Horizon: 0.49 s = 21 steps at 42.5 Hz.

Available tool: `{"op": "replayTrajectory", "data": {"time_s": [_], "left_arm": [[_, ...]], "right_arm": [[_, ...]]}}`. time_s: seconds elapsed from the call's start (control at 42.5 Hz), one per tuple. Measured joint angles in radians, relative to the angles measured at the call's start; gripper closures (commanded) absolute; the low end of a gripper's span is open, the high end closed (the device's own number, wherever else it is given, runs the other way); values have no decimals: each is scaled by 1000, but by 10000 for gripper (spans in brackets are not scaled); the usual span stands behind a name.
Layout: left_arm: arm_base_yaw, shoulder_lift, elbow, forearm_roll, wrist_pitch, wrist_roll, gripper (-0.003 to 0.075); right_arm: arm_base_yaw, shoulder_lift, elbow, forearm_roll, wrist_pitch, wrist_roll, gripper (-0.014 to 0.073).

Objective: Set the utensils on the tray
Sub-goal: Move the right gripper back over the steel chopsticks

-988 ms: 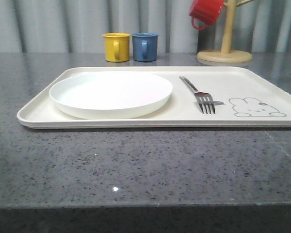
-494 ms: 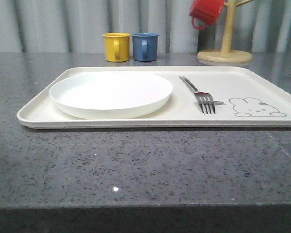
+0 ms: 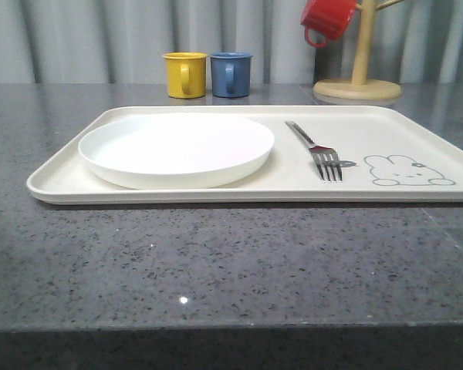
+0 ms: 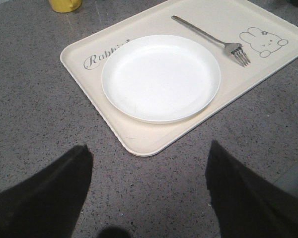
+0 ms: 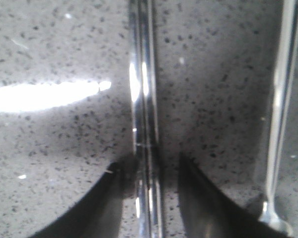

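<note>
Silver chopsticks point(image 5: 143, 119) lie between the right hand's point(image 5: 149, 198) spread fingers point(image 5: 97, 203), on the countertop point(image 5: 54, 44).

left gripper point(image 4: 149, 198) hovering over grey counter point(image 4: 35, 109) — fingers point(image 4: 44, 193) spread wide, nothing between | tray point(image 4: 134, 144) lying just beyond fingertips | plate point(image 4: 161, 77) resting on tray — fork point(image 4: 211, 38) lying farther out, beside rabbit drawing point(image 4: 264, 41)

Rectangular cream plastic tray point(image 3: 139, 196): grey line-drawn rabbit, grey script. Round plate point(image 3: 177, 148): plain white. Speckled dark grey stone countertop point(image 3: 216, 262). Yellow mug point(image 3: 185, 74), blue mug point(image 3: 231, 74).
</note>
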Motion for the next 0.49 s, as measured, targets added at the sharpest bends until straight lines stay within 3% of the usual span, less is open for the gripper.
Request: {"op": "replayTrajectory", "data": {"time_s": [0.165, 0.353, 0.494], "left_arm": [[0, 0, 0, 0, 0, 0, 239], [0, 0, 0, 0, 0, 0, 239], [0, 0, 0, 0, 0, 0, 239]], "right_arm": [[0, 0, 0, -11, -2, 0, 570], [2, -3, 0, 22, -2, 0, 581], [54, -39, 0, 132, -2, -31, 581]]}}
